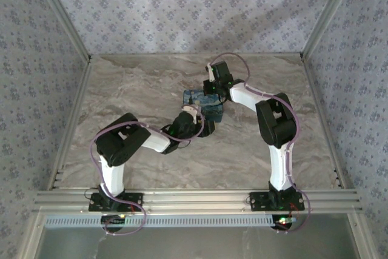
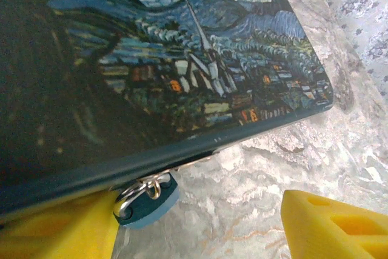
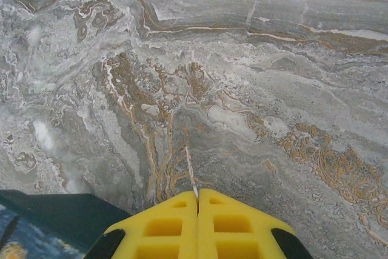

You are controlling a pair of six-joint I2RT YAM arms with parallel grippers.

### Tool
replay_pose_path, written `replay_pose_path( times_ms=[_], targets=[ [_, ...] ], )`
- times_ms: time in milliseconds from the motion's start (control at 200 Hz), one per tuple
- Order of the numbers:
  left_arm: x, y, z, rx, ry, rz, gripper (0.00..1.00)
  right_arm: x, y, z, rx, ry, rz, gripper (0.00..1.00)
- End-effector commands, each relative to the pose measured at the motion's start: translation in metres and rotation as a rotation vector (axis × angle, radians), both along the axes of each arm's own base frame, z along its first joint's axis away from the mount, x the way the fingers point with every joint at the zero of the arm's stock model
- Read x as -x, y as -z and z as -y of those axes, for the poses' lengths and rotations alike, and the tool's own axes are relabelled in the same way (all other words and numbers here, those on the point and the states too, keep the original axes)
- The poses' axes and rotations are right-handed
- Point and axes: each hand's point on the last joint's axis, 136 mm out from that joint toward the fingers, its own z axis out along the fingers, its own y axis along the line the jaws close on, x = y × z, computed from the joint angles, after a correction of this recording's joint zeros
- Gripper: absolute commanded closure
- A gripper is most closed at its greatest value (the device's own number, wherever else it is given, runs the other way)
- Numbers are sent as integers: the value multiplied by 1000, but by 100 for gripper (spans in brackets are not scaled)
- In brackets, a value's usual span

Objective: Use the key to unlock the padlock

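Left tool (image 2: 200, 235) open, padlock (image 2: 148, 201) under the box (image 2: 182, 59) edge beside its left finger (image 2: 60, 232); right tool (image 3: 197, 204) clamped on the key (image 3: 190, 168).

**Stone sheen, glossy print, matt yellow plastic**

The worktop (image 3: 273, 59) looks like veined grey marble, smooth with a soft sheen. The box (image 2: 182, 59) carries a painted night scene under a smooth, glossy coating, and its edge is plain dark blue. Beneath that edge a padlock shackle (image 2: 136, 195) is bright polished metal, and the blue padlock body looks like matt plastic. The fingers (image 2: 330, 225) of the left claw (image 2: 200, 235) are matt yellow plastic with moulded hollows. The right claw (image 3: 198, 201) is the same plastic, with a thin sliver (image 3: 190, 171) of pale metal at its tip. The frame rails (image 1: 200, 197) are ribbed, dull aluminium. The walls (image 1: 182, 4) look matt and patterned.
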Motion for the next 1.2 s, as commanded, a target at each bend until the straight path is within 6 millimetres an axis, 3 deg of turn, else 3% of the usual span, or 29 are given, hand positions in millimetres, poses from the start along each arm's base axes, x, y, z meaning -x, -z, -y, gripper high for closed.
replay_pose_path(
  times_ms=[0, 215, 510, 750, 914, 1049, 1194],
  targets=[
    [19, 56, -9, -152, 59, -119, 31, 12, -5, -4, -10, -9, -29, 100],
    [24, 46, 2, -81, 124, -79, 41, 12, -4, -2, -7, -6, -31, 100],
    [16, 46, -5, -17, 71, -62, 52, 11, -5, 1, -4, -3, -29, 100],
    [7, 47, -12, 63, 15, -45, 52, 11, -7, 3, -1, -3, -29, 100],
    [7, 48, -6, 85, 46, -61, 54, 11, -6, 5, 2, -1, -30, 100],
    [5, 60, -6, 36, 35, -98, 63, 10, -7, 7, 0, 3, -29, 100],
    [3, 63, -4, 51, 42, -112, 58, 10, -7, 8, 0, 4, -28, 100]
  ],
)
